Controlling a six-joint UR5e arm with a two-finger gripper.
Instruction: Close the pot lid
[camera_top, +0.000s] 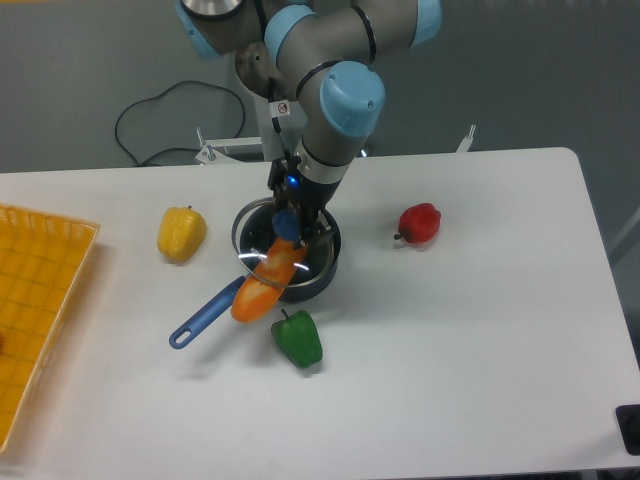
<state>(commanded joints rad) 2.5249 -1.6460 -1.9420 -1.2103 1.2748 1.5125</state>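
Note:
The dark pot (318, 270) stands in the middle of the table, its long blue handle (205, 317) pointing to the front left. An orange bread loaf lies across the pot's front-left rim and sticks out over the handle. The glass lid (243, 238) hangs tilted over the pot, offset to the left. My gripper (288, 223) comes down from above and is shut on the lid's blue knob. Whether the lid touches the orange bread loaf or the pot rim I cannot tell.
A green pepper (297, 338) lies just in front of the pot. A yellow pepper (181, 233) sits to its left and a red pepper (419, 223) to its right. A yellow basket (35, 310) takes up the table's left edge.

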